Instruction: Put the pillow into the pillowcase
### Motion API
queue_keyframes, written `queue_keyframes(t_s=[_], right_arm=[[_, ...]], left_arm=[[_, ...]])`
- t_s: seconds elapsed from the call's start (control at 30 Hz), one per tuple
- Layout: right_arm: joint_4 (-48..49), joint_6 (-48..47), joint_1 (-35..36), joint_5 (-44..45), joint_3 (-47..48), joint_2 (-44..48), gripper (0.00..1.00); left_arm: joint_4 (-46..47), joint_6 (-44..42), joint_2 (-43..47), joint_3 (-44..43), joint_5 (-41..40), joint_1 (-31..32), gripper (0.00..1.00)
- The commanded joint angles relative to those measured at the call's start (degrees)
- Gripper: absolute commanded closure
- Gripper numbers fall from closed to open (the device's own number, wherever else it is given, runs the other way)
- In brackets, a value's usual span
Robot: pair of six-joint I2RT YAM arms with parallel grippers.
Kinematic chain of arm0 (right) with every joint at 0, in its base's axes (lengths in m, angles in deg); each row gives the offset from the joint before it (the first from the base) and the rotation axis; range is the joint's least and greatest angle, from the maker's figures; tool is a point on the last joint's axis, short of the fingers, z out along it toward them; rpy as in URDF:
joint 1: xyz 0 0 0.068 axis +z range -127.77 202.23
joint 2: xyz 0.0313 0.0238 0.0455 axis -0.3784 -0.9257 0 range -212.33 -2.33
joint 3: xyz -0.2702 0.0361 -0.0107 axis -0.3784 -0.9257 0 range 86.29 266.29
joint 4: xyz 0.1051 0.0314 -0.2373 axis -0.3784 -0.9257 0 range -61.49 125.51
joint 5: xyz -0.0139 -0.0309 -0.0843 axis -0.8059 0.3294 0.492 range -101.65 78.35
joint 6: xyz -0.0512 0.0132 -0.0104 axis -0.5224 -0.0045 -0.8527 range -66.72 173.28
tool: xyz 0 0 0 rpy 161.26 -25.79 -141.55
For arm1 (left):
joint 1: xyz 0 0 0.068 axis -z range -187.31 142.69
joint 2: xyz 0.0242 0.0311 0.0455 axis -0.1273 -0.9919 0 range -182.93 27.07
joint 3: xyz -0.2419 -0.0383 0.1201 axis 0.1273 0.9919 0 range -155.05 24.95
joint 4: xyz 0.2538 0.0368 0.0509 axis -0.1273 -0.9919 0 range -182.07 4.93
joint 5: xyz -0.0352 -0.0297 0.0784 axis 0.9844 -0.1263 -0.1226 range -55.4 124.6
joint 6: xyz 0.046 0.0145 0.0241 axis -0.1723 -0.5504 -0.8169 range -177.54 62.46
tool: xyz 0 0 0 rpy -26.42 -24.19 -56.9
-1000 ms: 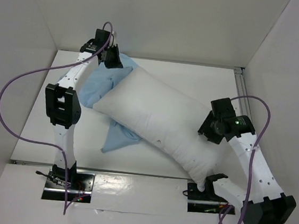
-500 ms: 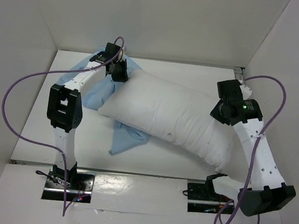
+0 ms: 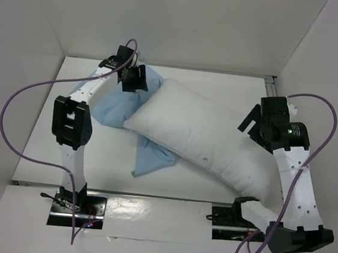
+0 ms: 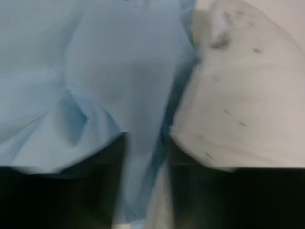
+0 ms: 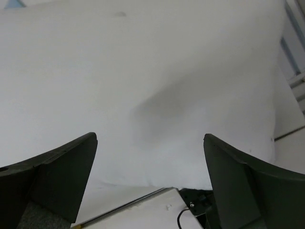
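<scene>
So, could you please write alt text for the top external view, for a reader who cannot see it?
A white pillow lies diagonally on a white table, its left end overlapping a crumpled light blue pillowcase. The left hand is open above the pillowcase beside the pillow's corner; the right hand is open at the pillow's far right side.

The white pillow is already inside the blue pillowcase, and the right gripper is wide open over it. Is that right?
No. The pillow is not inside the pillowcase; it lies uncovered on top of it, as the top view shows. The right gripper is wide open over it.
</scene>
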Motion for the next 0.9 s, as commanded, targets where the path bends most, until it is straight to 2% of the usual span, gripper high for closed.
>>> queue_keyframes(t_s=[0.0, 0.03, 0.1, 0.2, 0.33, 0.4, 0.43, 0.47, 0.5, 0.53, 0.57, 0.6, 0.63, 0.67, 0.7, 0.73, 0.77, 0.87], right_arm=[[9.09, -7.52, -0.09, -6.72, 5.96, -2.96, 0.00], [9.80, -8.05, -0.09, -8.22, 7.28, -4.36, 0.00], [12.34, -8.58, 2.71, -11.21, 10.70, -9.28, 0.00], [15.33, -7.97, 13.42, -9.39, 13.70, -16.22, 0.00], [17.45, -6.92, 27.74, -7.45, 22.38, -27.82, 0.00], [18.76, -5.69, 30.84, -7.44, 24.77, -34.33, 0.00], [20.51, -4.90, 31.98, -6.84, 25.39, -36.26, 0.00], [21.83, -3.15, 32.95, -7.44, 25.40, -37.84, 0.00], [23.33, -2.53, 32.96, -8.40, 24.27, -40.64, 0.00], [26.39, -1.74, 32.96, -9.46, 22.17, -41.72, 0.00], [27.98, -0.42, 32.96, -11.38, 20.93, -42.60, 0.00], [29.30, 0.37, 32.96, -12.18, 19.61, -44.17, 0.00], [31.84, 0.38, 32.96, -13.32, 18.21, -44.19, 0.03], [32.65, 0.99, 32.35, -14.20, 16.02, -45.06, 0.36], [33.27, 1.00, 31.74, -15.87, 15.21, -45.07, 0.63], [33.27, 1.00, 31.73, -15.88, 14.59, -45.07, 0.95], [33.27, 1.52, 31.73, -15.88, 14.59, -44.11, 1.00], [32.75, 0.04, 31.73, -12.02, 14.59, -38.58, 1.00]], left_arm=[[-2.68, 1.43, 3.78, 7.61, -5.41, -5.23, 0.18], [-2.15, 2.04, 4.66, 9.99, -5.95, -5.84, 0.09], [-1.53, 2.92, 5.28, 15.08, -4.91, -7.86, 0.03], [-0.47, 3.97, 5.90, 18.44, -3.23, -9.01, 0.03], [1.20, 4.50, 4.67, 19.51, -0.08, -9.54, 0.02], [2.42, 5.20, 2.92, 19.51, 0.47, -9.54, 0.02], [2.43, 5.21, 2.21, 18.98, 0.47, -9.54, 0.05], [3.13, 5.21, 1.51, 18.98, 1.16, -9.54, 0.09], [3.13, 5.21, 0.20, 18.46, 1.78, -9.54, 0.26], [3.66, 5.21, -0.34, 17.84, 1.78, -10.15, 0.37], [3.66, 5.21, -0.34, 17.84, 1.78, -10.15, 0.57], [3.66, 5.21, -1.04, 17.23, 1.78, -10.68, 0.84], [3.66, 5.21, -1.74, 16.35, 1.78, -11.55, 1.00], [2.96, 5.21, -1.75, 16.34, 1.78, -12.08, 1.00], [2.96, 5.21, -1.75, 15.56, 1.78, -13.13, 1.00], [2.96, 5.21, -1.75, 15.03, 1.78, -13.66, 1.00], [2.96, 5.21, -1.75, 15.02, 0.39, -13.67, 1.00], [2.96, 5.21, -1.13, 13.97, -1.11, -15.86, 1.00]])
